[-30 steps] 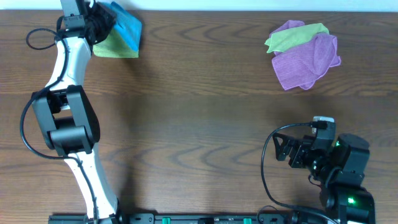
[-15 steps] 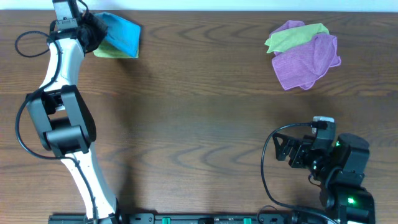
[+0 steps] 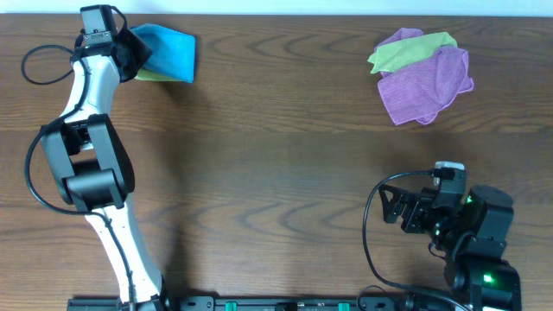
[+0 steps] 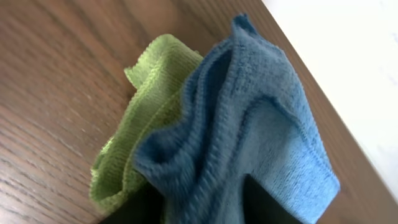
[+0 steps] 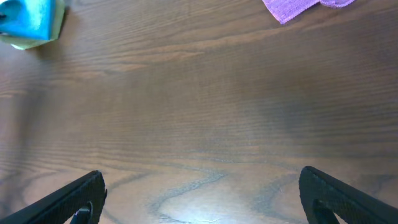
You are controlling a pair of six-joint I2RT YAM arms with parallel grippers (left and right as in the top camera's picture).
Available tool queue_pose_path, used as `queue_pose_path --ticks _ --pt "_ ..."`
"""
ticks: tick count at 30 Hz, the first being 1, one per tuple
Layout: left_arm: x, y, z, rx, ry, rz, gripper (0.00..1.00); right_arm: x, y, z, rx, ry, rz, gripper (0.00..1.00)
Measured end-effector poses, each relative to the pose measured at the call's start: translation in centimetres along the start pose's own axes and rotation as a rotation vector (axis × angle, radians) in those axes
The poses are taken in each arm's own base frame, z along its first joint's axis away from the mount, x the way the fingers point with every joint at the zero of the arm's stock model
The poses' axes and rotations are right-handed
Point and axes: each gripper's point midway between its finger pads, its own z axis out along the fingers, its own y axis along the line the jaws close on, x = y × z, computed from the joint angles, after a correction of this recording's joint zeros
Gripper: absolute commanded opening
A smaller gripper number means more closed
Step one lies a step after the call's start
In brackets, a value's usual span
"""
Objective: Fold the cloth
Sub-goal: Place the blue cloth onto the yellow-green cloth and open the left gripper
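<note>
The sky-blue cloth point(image 3: 168, 47) lies bunched at the table's far left, draped over a yellow-green cloth point(image 3: 152, 76). My left gripper point(image 3: 130, 53) is at its left edge and is opening to let go of a fold of it. In the left wrist view the blue cloth point(image 4: 249, 124) rises crumpled from between my fingers point(image 4: 202, 208), with the yellow-green cloth point(image 4: 143, 112) beside and under it. My right gripper point(image 3: 393, 210) rests at the near right, open and empty point(image 5: 202, 193). The right wrist view shows the blue cloth point(image 5: 31, 18) far off. No white tag shows.
A purple cloth point(image 3: 428, 82) and another yellow-green cloth point(image 3: 406, 50) lie piled at the far right; the purple cloth also shows in the right wrist view point(image 5: 292, 7). The table's far edge runs just behind both piles. The left arm's cable loops near the far left corner.
My left gripper swung left and then came back a little, pulling the blue cloth flatter over the yellow-green cloth, which is now mostly covered. The right arm has not moved.
</note>
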Motion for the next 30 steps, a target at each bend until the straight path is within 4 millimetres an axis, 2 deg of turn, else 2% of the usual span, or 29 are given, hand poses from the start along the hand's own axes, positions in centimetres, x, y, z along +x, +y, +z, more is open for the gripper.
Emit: queue_pose_path --ticks 1,7,14,17,19,25,30 --pt "-0.1 0.1 0.0 -0.003 -0.003 0.003 0.75 0.0 0.0 0.0 0.0 0.0 0.0 0.99" --pt "-1.0 1.2 -0.2 -0.016 -0.018 0.01 0.98 0.0 0.0 0.0 0.0 0.0 0.0 0.99" --pt "-2.8 3.4 -0.8 -0.038 -0.04 -0.013 0.95 0.0 0.0 0.0 0.0 0.0 0.0 0.99" --pt "-3.1 3.6 -1.8 -0.044 -0.04 -0.01 0.96 0.0 0.0 0.0 0.0 0.0 0.0 0.99" --pt "-3.3 3.2 -2.9 -0.042 -0.042 0.003 0.95 0.0 0.0 0.0 0.0 0.0 0.0 0.99" --pt "-3.7 0.9 -8.6 -0.028 -0.048 0.048 0.95 0.0 0.0 0.0 0.0 0.0 0.0 0.99" --pt "-2.4 0.9 -11.8 -0.058 0.002 0.111 0.95 0.0 0.0 0.0 0.0 0.0 0.0 0.99"
